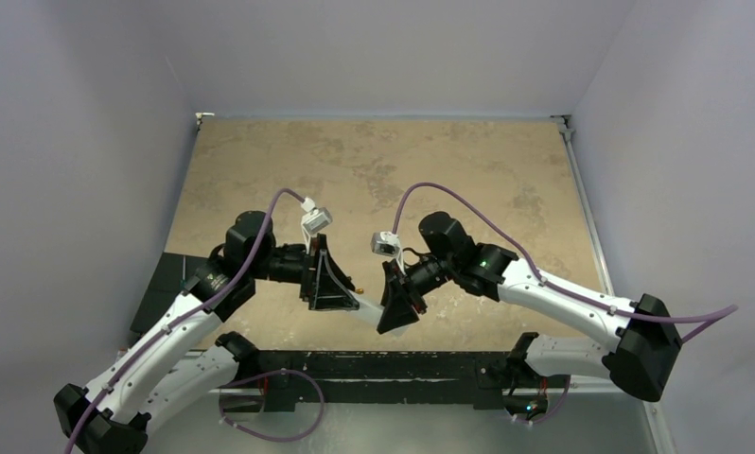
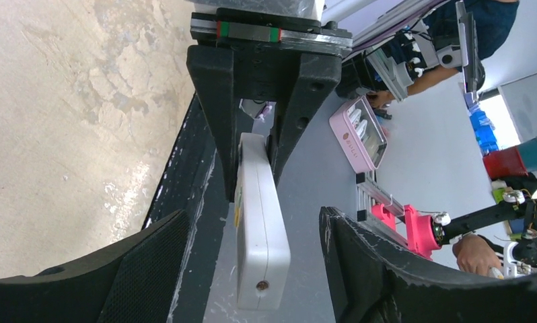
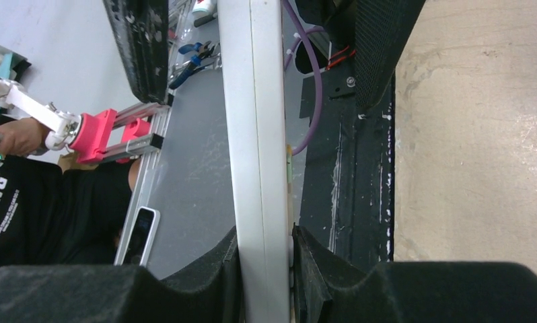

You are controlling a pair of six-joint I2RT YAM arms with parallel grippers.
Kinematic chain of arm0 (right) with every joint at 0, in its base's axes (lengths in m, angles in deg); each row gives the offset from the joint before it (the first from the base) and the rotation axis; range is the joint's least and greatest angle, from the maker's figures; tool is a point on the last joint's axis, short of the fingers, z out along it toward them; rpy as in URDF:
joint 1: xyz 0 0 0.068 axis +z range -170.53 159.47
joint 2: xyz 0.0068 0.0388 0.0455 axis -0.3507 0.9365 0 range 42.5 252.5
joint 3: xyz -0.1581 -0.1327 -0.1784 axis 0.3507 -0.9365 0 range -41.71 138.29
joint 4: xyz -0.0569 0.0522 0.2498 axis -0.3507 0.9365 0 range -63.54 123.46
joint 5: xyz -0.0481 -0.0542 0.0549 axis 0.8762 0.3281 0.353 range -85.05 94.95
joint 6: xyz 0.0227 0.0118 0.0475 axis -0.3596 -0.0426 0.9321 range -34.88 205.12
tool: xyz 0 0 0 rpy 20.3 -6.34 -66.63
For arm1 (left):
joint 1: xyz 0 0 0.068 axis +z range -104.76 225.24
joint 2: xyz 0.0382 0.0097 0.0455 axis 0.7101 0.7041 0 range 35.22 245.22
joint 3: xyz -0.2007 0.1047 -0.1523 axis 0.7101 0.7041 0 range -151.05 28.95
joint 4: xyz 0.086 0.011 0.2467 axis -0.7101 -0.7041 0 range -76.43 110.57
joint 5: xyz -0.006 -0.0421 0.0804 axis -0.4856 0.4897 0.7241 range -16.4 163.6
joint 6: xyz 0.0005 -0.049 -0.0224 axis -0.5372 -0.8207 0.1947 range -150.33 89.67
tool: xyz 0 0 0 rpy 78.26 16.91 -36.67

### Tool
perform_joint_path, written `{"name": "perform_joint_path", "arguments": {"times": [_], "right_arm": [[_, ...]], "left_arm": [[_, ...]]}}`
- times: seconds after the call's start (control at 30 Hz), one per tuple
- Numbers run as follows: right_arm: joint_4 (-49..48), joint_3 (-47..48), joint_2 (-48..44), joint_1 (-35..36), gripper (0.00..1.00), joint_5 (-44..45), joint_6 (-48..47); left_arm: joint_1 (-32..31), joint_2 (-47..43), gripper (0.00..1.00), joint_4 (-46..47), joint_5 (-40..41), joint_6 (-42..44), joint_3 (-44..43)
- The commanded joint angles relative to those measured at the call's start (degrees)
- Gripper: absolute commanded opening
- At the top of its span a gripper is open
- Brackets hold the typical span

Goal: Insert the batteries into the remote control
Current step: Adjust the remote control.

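Observation:
The remote control (image 1: 366,310) is a slim white bar held in the air between my two grippers, above the table's near edge. My right gripper (image 3: 266,232) is shut on it, with both pads pressed on its flat faces; the remote (image 3: 256,134) runs away from the camera. In the left wrist view the remote (image 2: 259,229) points down the picture, a small screw at its tip. My left gripper (image 2: 254,212) is open, its fingers (image 2: 138,262) wide on either side and not touching. The right gripper's fingers (image 2: 219,101) clamp the far end. No batteries show clearly.
The tan stone-patterned table (image 1: 374,161) stretches behind the arms. A black strip (image 1: 374,364) runs along its near edge and dark mats (image 1: 161,284) lie at the left. A tiny orange speck (image 1: 359,282) sits by the left gripper (image 1: 334,301). The right gripper (image 1: 395,320) is close beside it.

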Motion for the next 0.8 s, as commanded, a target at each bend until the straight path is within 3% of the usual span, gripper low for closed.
{"name": "perform_joint_path", "arguments": {"times": [0.0, 0.77], "right_arm": [[-1.4, 3.4, -0.6, -0.2, 0.0, -1.9, 1.9], [0.8, 5.3, 2.2, -0.2, 0.0, -0.4, 5.2]], "left_arm": [[0.2, 0.6, 0.7, -1.4, -1.5, 4.2, -1.5], [0.1, 0.5, 0.54, -1.8, -1.1, 4.8, -1.6]]}}
